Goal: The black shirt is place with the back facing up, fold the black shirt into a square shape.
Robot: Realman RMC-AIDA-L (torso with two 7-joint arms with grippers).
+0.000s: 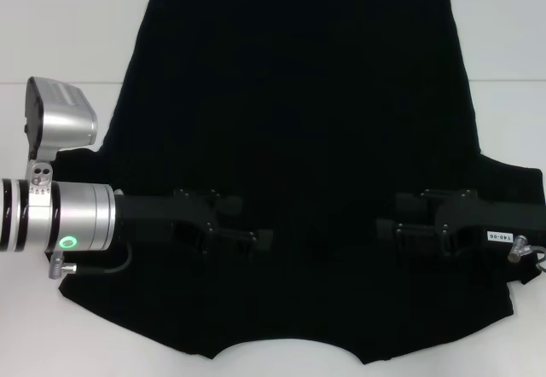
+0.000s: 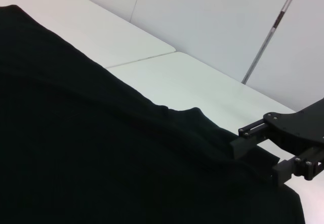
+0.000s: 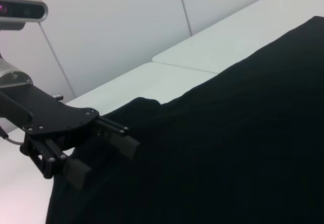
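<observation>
The black shirt (image 1: 299, 138) lies flat on the white desk (image 1: 51, 36) and fills most of the head view from the top edge to the bottom; the collar notch sits at bottom centre and the hem at the top. No lettering is visible, so the back looks to be up. No fold has been made yet.

Left tool (image 1: 235, 232) is at lower left of centre, over the cloth near the left sleeve. In the right wrist view its jaws stand apart, released, both pads clear above the fabric, nothing gripped. Right tool (image 1: 409, 228) mirrors it at lower right. In the left wrist view its jaws are also apart, with the fabric below them, not clamped as far as I can see.

My read of the step: pinch at the shoulder line on both sides, ahead of the first fold. Advice for you:
- Take one layer stack per tool, at matched heights, or the fold line will skew.
- Close fully before lifting.
- Lift both together and keep the cloth taut between them.

Both forearms come in from the frame's sides, roughly level, tools pointing toward each other.
</observation>
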